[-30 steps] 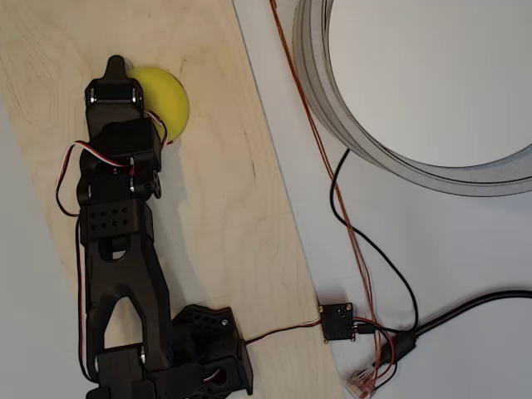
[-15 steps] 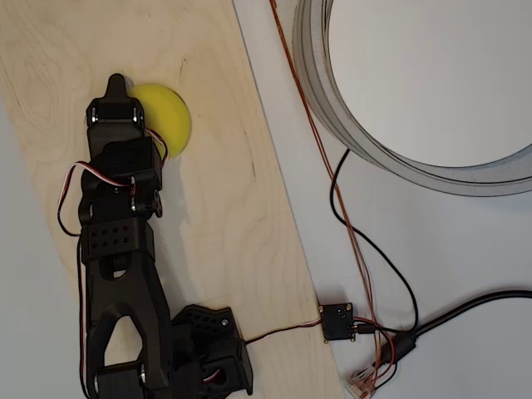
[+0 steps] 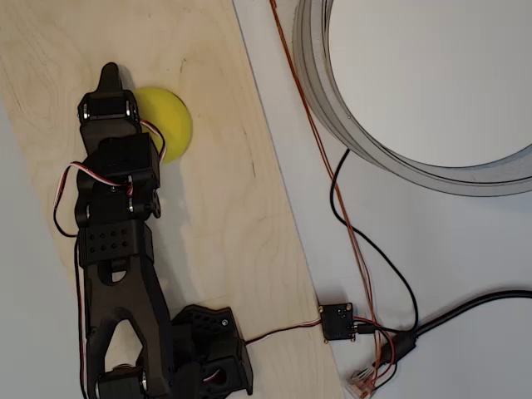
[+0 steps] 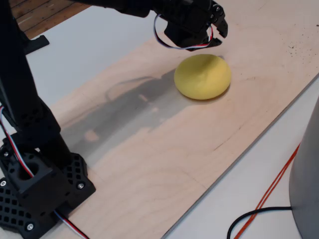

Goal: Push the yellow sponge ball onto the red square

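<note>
Gripper: the black two-finger gripper [image 3: 110, 76] is seen from above as a single narrow dark tip beyond the wrist block; in the fixed view [image 4: 218, 22] it sits at the top edge, raised over the board.
Jaws: how far they are open, if at all, cannot be told; in the overhead view they are stacked under the arm's own body, and in the fixed view they are cut short by the frame edge. Nothing is seen held between them.
Contact: in the overhead view the ball's rim is tucked against the right side of the gripper body, partly covered by it; whether they touch cannot be told. In the fixed view the gripper is seen above and just behind the ball.
Ball: the round, matte, bright-yellow foam sponge ball [image 3: 172, 121] lies just right of the jaws and a little toward the arm's base in the overhead view; in the fixed view [image 4: 203, 76] it rests on the board, plain, with a finely pitted surface.
Board: the pale, smooth plywood board [image 3: 224, 208] with faint grain lines lies under the jaws and the ball; the arm's grey shadow is cast across it in the fixed view [image 4: 164, 149].
Arm: the black printed plastic arm [image 3: 116, 249] has perforated blocks and red, white and black wires looped beside the wrist.
Surroundings: a large grey-rimmed round drum [image 3: 399, 158] and thin orange and black cables [image 3: 349, 233] are seen well to the right of the jaws, off the board.
</note>
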